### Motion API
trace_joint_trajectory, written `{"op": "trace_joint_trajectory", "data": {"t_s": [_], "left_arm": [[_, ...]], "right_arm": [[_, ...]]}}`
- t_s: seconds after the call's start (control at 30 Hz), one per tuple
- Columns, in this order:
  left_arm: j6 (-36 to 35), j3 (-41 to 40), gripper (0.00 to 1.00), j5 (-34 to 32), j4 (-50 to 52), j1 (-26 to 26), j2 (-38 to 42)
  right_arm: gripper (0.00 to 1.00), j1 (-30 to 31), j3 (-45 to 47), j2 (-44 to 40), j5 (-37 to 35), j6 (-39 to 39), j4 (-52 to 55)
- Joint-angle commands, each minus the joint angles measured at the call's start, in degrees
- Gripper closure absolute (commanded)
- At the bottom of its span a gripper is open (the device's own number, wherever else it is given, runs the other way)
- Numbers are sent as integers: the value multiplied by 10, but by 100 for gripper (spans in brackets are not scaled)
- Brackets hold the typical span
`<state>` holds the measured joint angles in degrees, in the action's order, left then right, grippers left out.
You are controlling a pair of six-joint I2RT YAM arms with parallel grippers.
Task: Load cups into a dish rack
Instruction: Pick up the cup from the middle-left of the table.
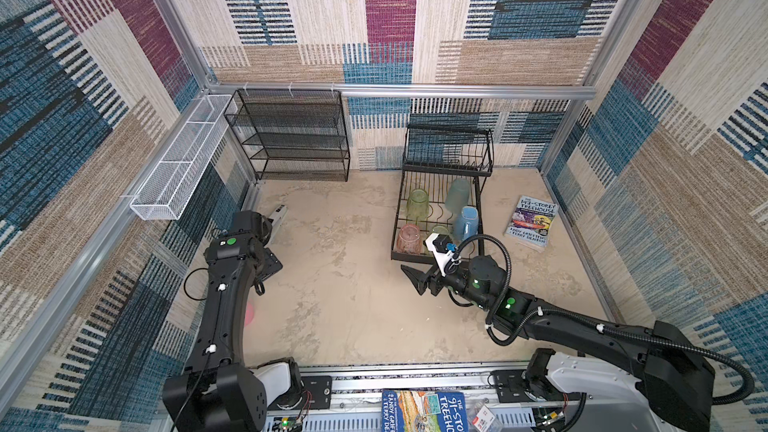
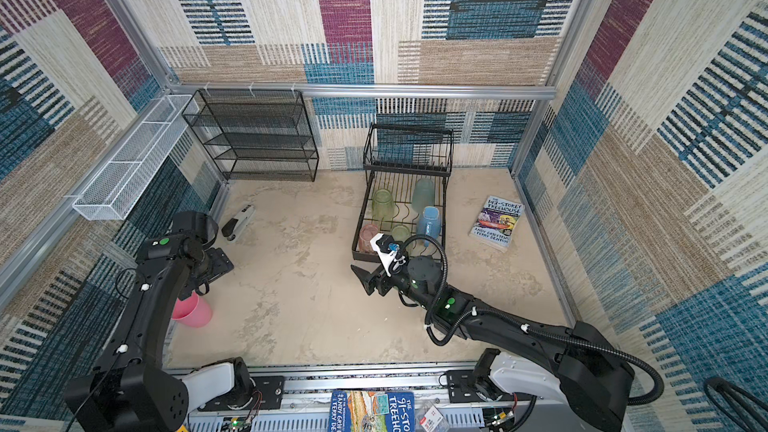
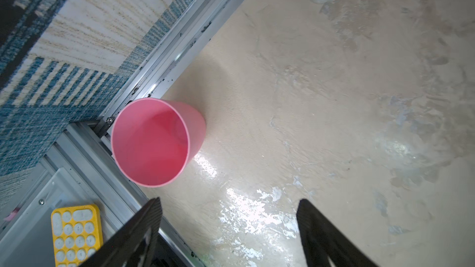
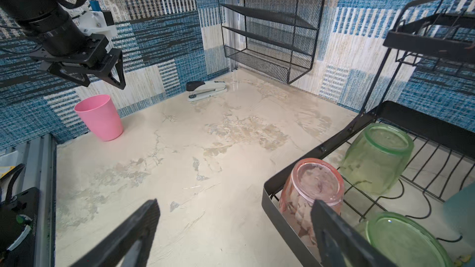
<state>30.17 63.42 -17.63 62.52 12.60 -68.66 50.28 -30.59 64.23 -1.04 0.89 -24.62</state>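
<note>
Our left hand (image 3: 230,200) hangs over the table (image 3: 308,98), fingers (image 3: 138,232) apart, nothing between them. The pink cup (image 3: 154,142) stands upright, mouth up, off to one side of the gap and not yet inside it. It sits tight against the metal rail (image 3: 164,55) at the table's edge.

We judge this is the pickup of the only cup left outside the rack. To do it well:
- Shift the hand over until the cup's wall sits in the gap.
- Come down straight and close gently.
- Watch the cup, which looks like light plastic and would likely tip or skid if nudged.
- Mind the rail, the main snag, since it leaves little room for a finger on that side.

Our right hand (image 4: 235,202) is spread and empty too, raised and just in front of the dish rack (image 1: 399,218). Five cups are in the lower tray:
- a peach cup (image 4: 312,188), bottom up
- a green cup (image 4: 377,157), bottom up
- a second green cup (image 4: 408,242), bottom up
- a teal cup (image 1: 457,195)
- a blue mug (image 1: 467,222)

The pink one probably needs flipping as well. The right hand sits at the rack's front and may block the way in.

The stapler (image 2: 239,220) and book (image 1: 532,222) lie on the table, clear of the likely route. The black mesh shelf (image 1: 291,135) and white basket (image 1: 183,160) are along the walls and not involved.
</note>
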Motion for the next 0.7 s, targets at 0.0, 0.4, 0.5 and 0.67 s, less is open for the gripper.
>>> {"op": "trace_joint_trajectory", "data": {"t_s": [0.0,0.4,0.5,0.67], "left_arm": [[4,-7,16,-2,-6,24,-6],[-13,-48,19,13,-81,56,-43],[-14,-52,20,13,-90,60,-52],[-21,-69,21,14,-108,72,-51]], "right_arm": [[5,5,2,8,7,3,-37],[6,107,0,67,51,-77,-91],[7,142,4,84,48,-101,-121],[8,163,10,102,45,-112,-147]]}}
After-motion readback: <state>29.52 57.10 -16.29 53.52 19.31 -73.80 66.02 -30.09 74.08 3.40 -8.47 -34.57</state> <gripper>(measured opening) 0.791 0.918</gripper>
